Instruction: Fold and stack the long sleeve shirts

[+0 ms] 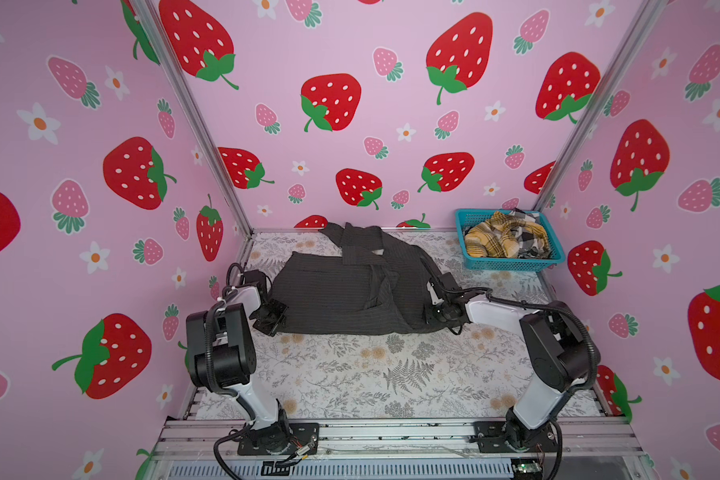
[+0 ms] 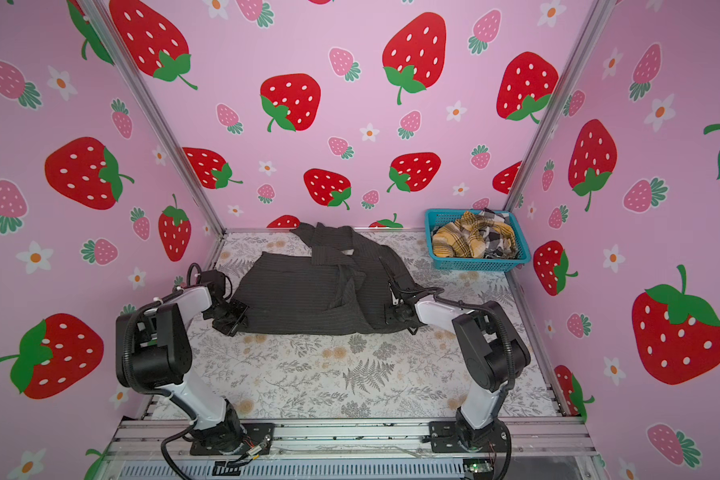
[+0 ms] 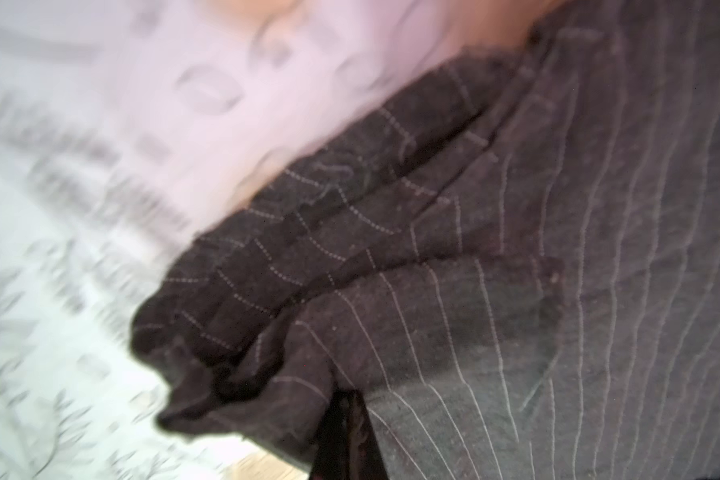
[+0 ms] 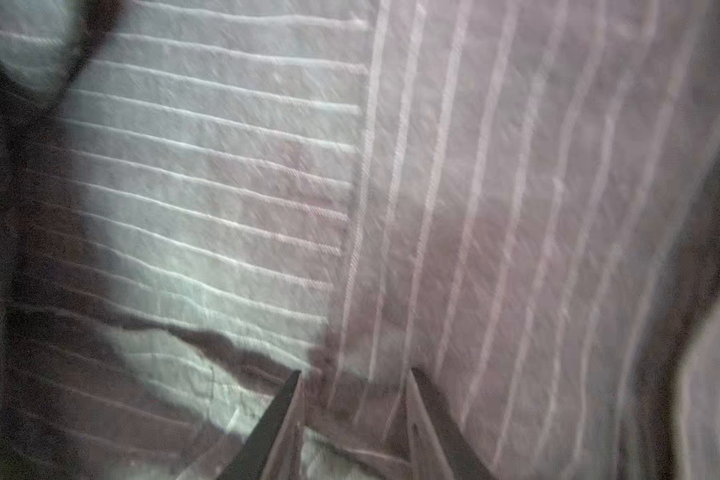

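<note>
**Task item.** The dark pinstripe shirt (image 1: 333,297) lies spread on the far half of the table (image 1: 371,374), as both top views show (image 2: 300,299). Its near hem runs roughly left to right. Narrower bands of its cloth are laid across its far part and reach the foot of the far wall.

**Left side.** The left arm (image 1: 242,297) reaches in low at the shirt's left edge, close to the near corner (image 2: 192,299). In the left wrist view, the left fingers (image 3: 341,436) are closed together on the edge of the shirt (image 3: 516,291). The cloth is bunched in pleats where it meets them. The table cover beside the shirt is blurred in this view.

**Right side.** The right arm (image 1: 487,311) lies low at the shirt's right edge, near the near corner (image 2: 433,311). In the right wrist view, the right fingers (image 4: 279,411) stand partly apart, with a fold of the shirt (image 4: 474,208) lying in the gap. This view is blurred, and whether the fingers pinch the fold cannot be told.

**Other items.** A teal basket (image 1: 512,264) stands in the far right corner of the table (image 2: 479,264), apart from the dark shirt. It holds a crumpled mustard plaid shirt (image 1: 491,241) and, at its right, a black-and-white check shirt (image 1: 528,237).
</note>
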You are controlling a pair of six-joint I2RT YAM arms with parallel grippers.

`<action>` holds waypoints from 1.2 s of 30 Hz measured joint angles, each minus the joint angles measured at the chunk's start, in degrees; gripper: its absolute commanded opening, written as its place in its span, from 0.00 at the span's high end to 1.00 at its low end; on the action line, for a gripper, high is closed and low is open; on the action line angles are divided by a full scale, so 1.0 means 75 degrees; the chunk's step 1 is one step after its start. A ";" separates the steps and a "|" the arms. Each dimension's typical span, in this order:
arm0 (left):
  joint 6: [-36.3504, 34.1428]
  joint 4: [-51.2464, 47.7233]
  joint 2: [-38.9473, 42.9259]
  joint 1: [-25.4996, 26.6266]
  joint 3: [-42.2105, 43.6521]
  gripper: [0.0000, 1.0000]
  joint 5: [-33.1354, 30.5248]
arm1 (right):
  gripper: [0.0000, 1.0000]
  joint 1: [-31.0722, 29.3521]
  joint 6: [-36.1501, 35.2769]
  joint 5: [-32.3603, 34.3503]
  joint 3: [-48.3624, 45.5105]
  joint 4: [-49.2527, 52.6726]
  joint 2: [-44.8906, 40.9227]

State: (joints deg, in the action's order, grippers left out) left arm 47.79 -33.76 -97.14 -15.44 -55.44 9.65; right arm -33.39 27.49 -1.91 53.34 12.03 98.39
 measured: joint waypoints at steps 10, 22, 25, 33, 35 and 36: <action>-0.0224 -0.0510 0.1437 0.0020 0.0650 0.80 -0.0023 | 0.30 0.0000 -0.0411 -0.0160 0.1067 0.1390 -0.0443; -0.1067 -0.0912 0.1032 0.0440 -0.1903 0.66 0.0067 | 0.15 -0.0536 -0.1851 -0.0568 0.7166 0.1515 0.3611; -0.1061 -0.0944 0.0775 0.0446 -0.1865 0.69 0.0283 | 0.12 -0.0589 -0.1976 -0.0647 0.8116 0.1880 0.4707; -0.0941 -0.0883 0.0510 0.1227 -0.1367 0.80 0.0667 | 0.29 -0.0583 -0.2040 -0.0880 0.9798 0.2413 0.6105; -0.0903 -0.0831 0.0510 0.1416 -0.1367 0.82 0.0749 | 0.41 -0.0580 -0.2037 -0.0886 1.0060 0.2430 0.6304; -0.0874 -0.0816 0.0507 0.1472 -0.1367 0.82 0.0778 | 0.56 -0.0580 -0.1982 -0.0868 1.0118 0.2436 0.6362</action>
State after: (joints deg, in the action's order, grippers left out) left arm 41.23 -39.88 -93.34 -4.40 -65.69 15.49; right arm -37.74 12.62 -8.43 129.23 30.30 146.10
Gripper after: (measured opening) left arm 0.187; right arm 0.612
